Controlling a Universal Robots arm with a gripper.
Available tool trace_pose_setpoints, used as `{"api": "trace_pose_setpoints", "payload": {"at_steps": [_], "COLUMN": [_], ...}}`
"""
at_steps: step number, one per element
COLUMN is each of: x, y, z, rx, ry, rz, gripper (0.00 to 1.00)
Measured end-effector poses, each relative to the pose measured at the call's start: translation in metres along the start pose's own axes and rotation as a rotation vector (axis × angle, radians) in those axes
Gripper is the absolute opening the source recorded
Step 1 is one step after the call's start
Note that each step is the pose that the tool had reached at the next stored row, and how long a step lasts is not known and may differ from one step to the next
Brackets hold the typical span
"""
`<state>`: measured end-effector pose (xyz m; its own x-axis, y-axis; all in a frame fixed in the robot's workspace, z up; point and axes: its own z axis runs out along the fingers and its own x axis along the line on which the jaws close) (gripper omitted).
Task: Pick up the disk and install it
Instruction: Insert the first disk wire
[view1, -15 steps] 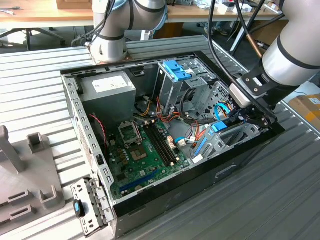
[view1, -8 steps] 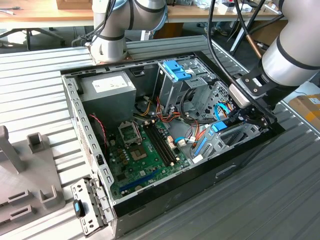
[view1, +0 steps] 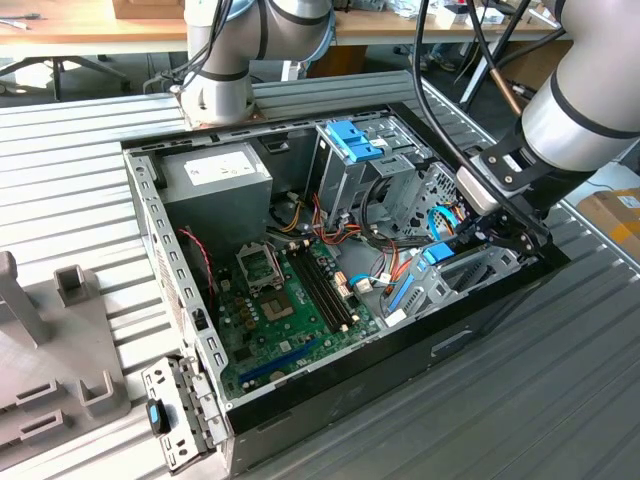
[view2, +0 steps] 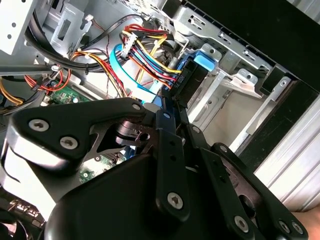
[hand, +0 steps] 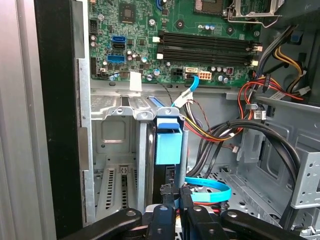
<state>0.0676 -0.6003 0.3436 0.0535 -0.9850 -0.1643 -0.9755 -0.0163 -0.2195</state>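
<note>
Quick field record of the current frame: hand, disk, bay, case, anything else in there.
hand: inside the open case, over the drive bay at the exterior view's right; tips close together at the disk's edge
disk: standing on edge in a slot of the grey metal bay, blue end tab towards the motherboard
bay: grey metal, at the case's corner nearest the arm
case: lying on its side, panel off
motherboard: green, RAM slots empty
tall cage: grey, blue latch on top
cables: multicoloured bundle plus a flat blue cable beside the bay

The disk (hand: 167, 145), blue-tabbed, stands edge-up in its metal bay.
</note>
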Motion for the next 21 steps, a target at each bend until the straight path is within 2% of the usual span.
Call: {"api": "trace_pose_setpoints", "payload": {"at_steps": [4,10,14,21], "x": [0.0001,0.0001,0.0004,0.0006], "y": [-0.0003,-0.0003,0.0,0.0004], "z": [0.0002,0.0005,0.002,0.0036], "rx": [0.0028,0.0034,0.0088,0.0093], "ry": [0.0037,0.0044,0.012,0.0125], "rz": [0.016,0.02,0.052,0.054], "gripper": [0.16,0.16,0.16,0.16]}}
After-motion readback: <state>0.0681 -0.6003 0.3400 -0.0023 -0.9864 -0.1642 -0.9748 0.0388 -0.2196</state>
